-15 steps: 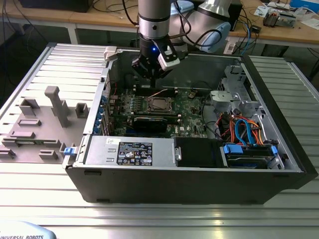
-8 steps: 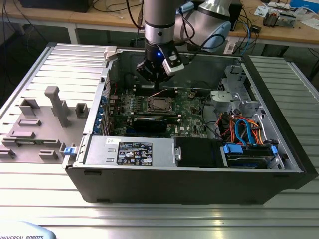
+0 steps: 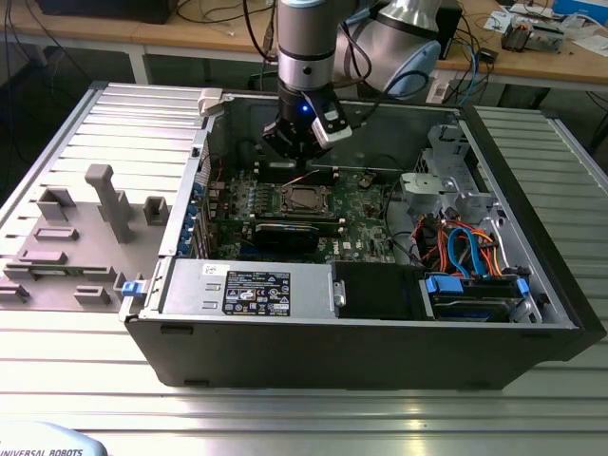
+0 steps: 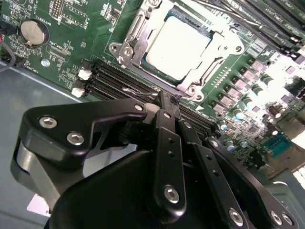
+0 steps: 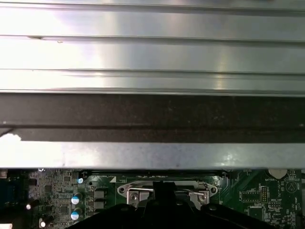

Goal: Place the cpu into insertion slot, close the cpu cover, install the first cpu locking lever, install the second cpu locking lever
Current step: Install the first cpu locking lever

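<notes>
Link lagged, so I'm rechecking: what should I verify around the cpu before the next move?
1. Dull silver square cpu lying flat in place: ok.
2. Silvery metal cpu cover frame down around the cpu: ok.
3. Thin wire locking lever latched: no.
4. Black gripper at the cover's edge, fingers shut: ok.
5. Fingers gripping the lever: cannot tell.
</notes>
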You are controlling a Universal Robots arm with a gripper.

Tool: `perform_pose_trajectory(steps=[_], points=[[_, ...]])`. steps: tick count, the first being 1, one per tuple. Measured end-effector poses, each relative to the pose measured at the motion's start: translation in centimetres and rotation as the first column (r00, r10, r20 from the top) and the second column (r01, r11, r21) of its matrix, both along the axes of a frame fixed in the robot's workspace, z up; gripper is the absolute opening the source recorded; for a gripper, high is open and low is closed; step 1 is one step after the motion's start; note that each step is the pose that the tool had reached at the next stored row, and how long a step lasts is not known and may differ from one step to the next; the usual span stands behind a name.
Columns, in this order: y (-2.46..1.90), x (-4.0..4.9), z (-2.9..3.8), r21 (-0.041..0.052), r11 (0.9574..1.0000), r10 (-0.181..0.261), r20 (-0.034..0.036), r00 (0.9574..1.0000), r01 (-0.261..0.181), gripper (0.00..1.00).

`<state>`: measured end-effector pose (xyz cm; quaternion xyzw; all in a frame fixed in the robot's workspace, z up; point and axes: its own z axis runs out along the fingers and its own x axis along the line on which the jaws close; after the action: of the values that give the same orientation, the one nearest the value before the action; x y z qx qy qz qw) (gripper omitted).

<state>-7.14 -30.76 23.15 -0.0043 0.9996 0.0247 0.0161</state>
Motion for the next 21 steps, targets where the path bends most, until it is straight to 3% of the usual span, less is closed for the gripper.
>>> perform_pose_trajectory(steps=[7,10,16,21], points=[[0.08,0.44,-0.31,0.0014,1.0,0.0,-0.0013,1.0,0.0,0.11],[0.08,0.92,-0.5,0.006,1.0,-0.002,-0.0061,1.0,0.002,0.11],[0.08,1.41,-0.77,0.0124,0.9999,-0.007,-0.0222,0.9997,0.008,0.11],[0.08,1.92,-1.01,0.0138,0.9999,-0.009,-0.024,0.9997,0.009,0.11]])
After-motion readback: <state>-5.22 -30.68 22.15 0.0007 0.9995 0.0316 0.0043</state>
